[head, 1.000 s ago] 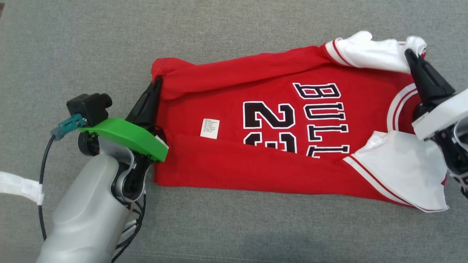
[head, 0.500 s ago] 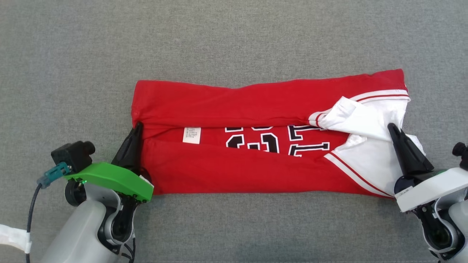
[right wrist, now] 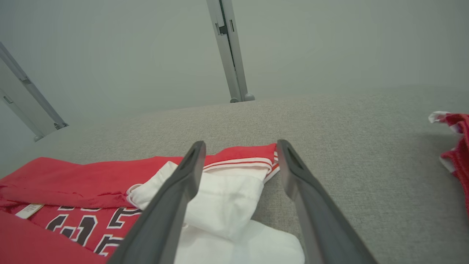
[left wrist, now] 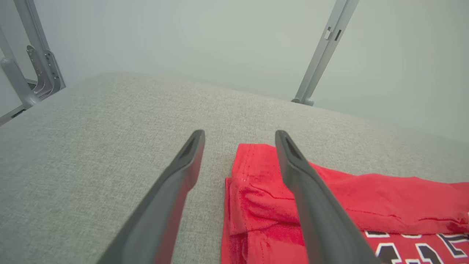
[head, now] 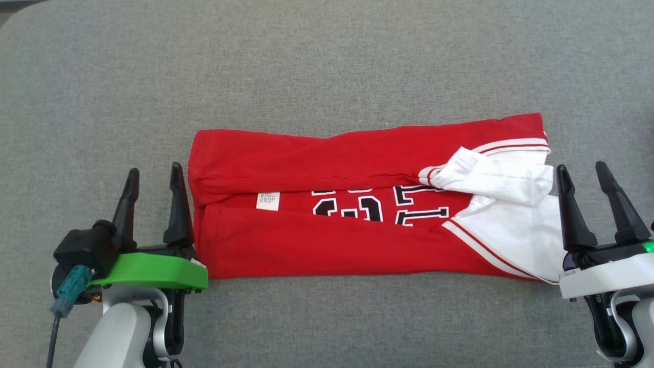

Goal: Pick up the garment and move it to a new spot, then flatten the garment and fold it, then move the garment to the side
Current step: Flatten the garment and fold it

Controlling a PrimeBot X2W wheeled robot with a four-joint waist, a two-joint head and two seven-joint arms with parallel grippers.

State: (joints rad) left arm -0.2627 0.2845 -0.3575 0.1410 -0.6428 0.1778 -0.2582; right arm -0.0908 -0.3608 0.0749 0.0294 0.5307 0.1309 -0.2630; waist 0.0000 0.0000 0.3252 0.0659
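Left gripper [head: 154,171] and right gripper [head: 581,168] are seen spread wide, nothing held, one at each end of the garment [head: 327,240], which is laid folded lengthwise on the grey surface [head: 327,66]. Farther off, another red-white cloth [right wrist: 456,143] and a metal post [right wrist: 229,51] are added by the right wrist view.

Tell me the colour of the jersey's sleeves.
The sleeves are white with red striped trim on a red jersey; the head view shows it best.

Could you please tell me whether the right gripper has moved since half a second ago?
Yes. The right gripper has opened and drawn rightward off the white sleeve of the red basketball jersey, now standing beside it.
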